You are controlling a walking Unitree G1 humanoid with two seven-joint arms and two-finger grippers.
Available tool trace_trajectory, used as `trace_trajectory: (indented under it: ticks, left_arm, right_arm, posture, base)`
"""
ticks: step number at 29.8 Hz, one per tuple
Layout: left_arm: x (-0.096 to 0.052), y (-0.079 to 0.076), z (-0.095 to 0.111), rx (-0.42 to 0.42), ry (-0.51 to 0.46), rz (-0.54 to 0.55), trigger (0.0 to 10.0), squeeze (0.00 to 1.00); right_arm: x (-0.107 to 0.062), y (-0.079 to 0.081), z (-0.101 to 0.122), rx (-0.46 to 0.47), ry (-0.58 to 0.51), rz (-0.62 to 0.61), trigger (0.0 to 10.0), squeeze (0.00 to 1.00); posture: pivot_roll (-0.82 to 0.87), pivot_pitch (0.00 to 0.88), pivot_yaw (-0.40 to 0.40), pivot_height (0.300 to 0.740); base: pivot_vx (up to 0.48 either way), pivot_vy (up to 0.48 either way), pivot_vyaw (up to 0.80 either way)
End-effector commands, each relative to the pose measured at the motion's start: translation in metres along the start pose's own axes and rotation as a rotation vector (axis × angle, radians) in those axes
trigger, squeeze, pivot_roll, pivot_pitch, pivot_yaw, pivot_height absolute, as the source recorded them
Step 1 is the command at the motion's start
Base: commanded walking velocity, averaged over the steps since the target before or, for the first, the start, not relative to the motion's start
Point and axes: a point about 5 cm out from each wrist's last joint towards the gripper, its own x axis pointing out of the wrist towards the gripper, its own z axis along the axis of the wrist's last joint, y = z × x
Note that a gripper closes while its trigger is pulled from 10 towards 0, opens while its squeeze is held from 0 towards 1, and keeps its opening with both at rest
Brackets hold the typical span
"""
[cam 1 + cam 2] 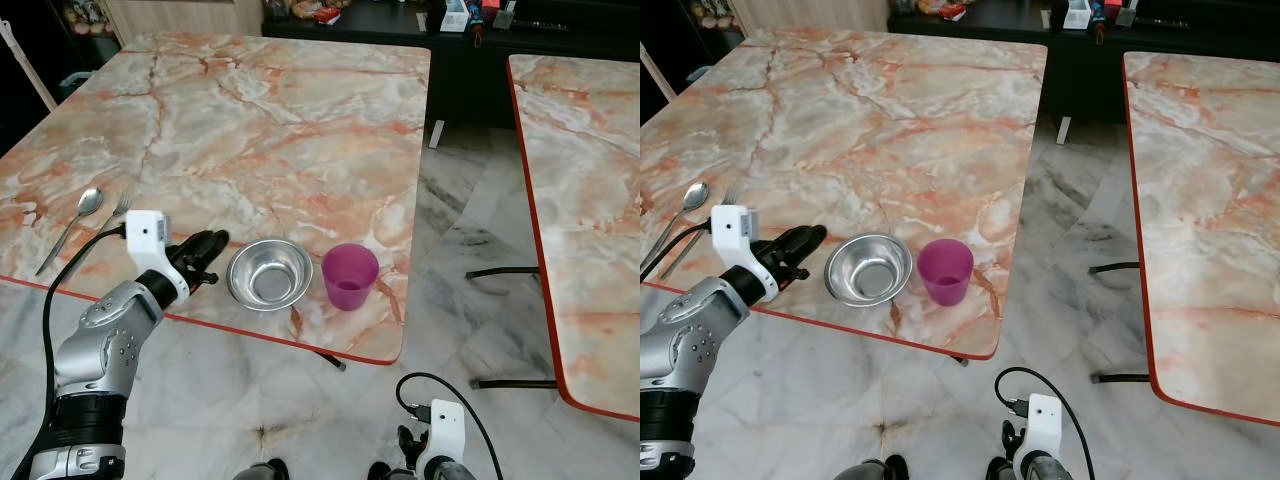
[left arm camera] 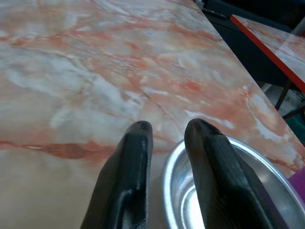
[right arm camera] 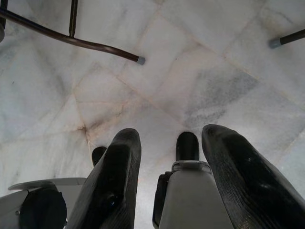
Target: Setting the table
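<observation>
On the near edge of the pink-veined marble table (image 1: 260, 120) stand 1 round steel bowl (image 1: 268, 273) and 1 purple plastic cup (image 1: 350, 276), side by side. 1 metal spoon (image 1: 70, 228) and 1 fork (image 1: 118, 208) lie at the table's left. The left gripper (image 2: 164, 131), fingers narrowly parted, hovers just left of the bowl. The right gripper (image 3: 169, 143) hangs open over the marble floor (image 3: 200, 57).

Pink-and-orange marble bench (image 1: 250, 120) with a red edge band sits in the middle of the room. To its right, across a gap, stands a second marble table (image 1: 585, 200) of the same make. Between them runs pale grey marble floor (image 1: 470, 220), crossed by dark metal legs (image 1: 500, 272). Beyond the bench's far edge, a dark cabinet (image 1: 400, 20) carries clutter.
</observation>
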Motion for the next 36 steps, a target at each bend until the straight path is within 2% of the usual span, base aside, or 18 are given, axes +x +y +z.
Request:
trace_trajectory:
  ticks: [1, 7, 17, 23, 24, 25, 26, 36]
  left_arm:
    - [0.000, -0.001, 0.002, 0.007, 0.001, -0.008, 10.0, 1.00]
    - [0.007, -0.002, 0.003, -0.003, -0.013, 0.003, 10.0, 1.00]
    - [0.010, -0.006, -0.003, 0.012, 0.022, -0.019, 10.0, 1.00]
    - [0.007, -0.004, -0.005, 0.033, 0.043, -0.021, 10.0, 1.00]
    - [0.007, -0.005, -0.006, 0.040, 0.047, -0.029, 10.0, 0.82]
    - [0.007, -0.006, -0.006, 0.046, 0.050, -0.039, 10.0, 0.24]
    - [0.007, -0.007, -0.007, 0.046, 0.051, -0.049, 10.0, 0.00]
    - [0.006, -0.010, -0.016, 0.074, 0.134, -0.112, 10.0, 0.00]
  right_arm:
    - [-0.001, -0.001, -0.004, -0.009, 0.013, 0.002, 10.0, 0.00]
    - [0.000, -0.003, 0.003, -0.022, 0.003, 0.002, 10.0, 0.00]
    - [0.003, -0.001, 0.013, -0.019, -0.018, 0.005, 10.0, 0.00]
    - [0.002, 0.001, 0.007, -0.015, -0.008, 0.008, 10.0, 0.00]
    - [0.002, 0.000, 0.006, -0.014, -0.005, 0.007, 10.0, 0.00]
    - [0.001, 0.000, 0.005, -0.012, -0.002, 0.006, 10.0, 0.00]
    - [0.001, 0.000, 0.004, -0.011, -0.001, 0.005, 10.0, 0.00]
    - [0.000, -0.001, 0.001, 0.007, 0.001, -0.004, 10.0, 0.00]
  posture:
    - [0.12, 0.175, 0.029, 0.740]
    - [0.13, 0.156, 0.009, 0.740]
    - [0.13, 0.144, 0.008, 0.740]
    - [0.13, 0.153, 0.017, 0.740]
    - [0.13, 0.153, 0.017, 0.740]
    - [0.13, 0.155, 0.019, 0.740]
    - [0.13, 0.155, 0.020, 0.740]
    - [0.12, 0.161, 0.036, 0.740]
  base:
    - [0.000, 0.000, 0.00]
    - [0.000, 0.000, 0.00]
    - [0.000, 0.000, 0.00]
    - [0.000, 0.000, 0.00]
    - [0.000, 0.000, 0.00]
    - [0.000, 0.000, 0.00]
    - [0.000, 0.000, 0.00]
    - [0.000, 0.000, 0.00]
